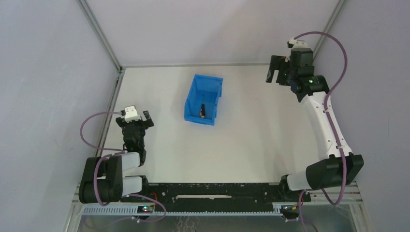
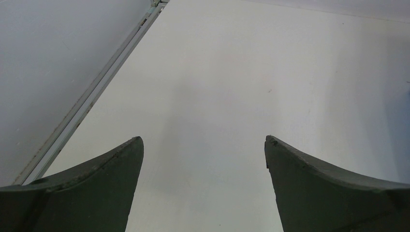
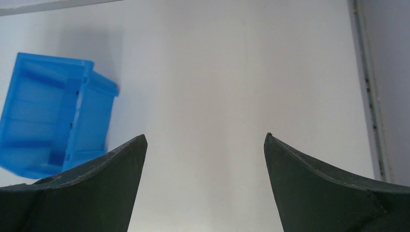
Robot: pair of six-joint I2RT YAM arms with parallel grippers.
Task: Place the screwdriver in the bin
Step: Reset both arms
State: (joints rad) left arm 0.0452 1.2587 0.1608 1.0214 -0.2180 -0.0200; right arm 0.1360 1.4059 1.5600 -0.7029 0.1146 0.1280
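The blue bin [image 1: 209,85] stands at the table's middle back. The screwdriver [image 1: 203,110], black with an orange-yellow end, lies inside it near the lowered front. In the right wrist view the bin [image 3: 43,121] shows at the left and the screwdriver is hidden. My right gripper [image 1: 274,72] is open and empty, raised well to the right of the bin; its jaws [image 3: 205,140] stand wide apart over bare table. My left gripper [image 1: 140,117] is open and empty at the left, apart from the bin, and its wrist view [image 2: 204,140] shows mostly bare table.
Grey walls close the table on the left, back and right. A metal rail [image 2: 92,96] runs along the left edge, and another [image 3: 368,92] along the right edge. The arm bases and a black cable tray [image 1: 212,191] sit at the near edge.
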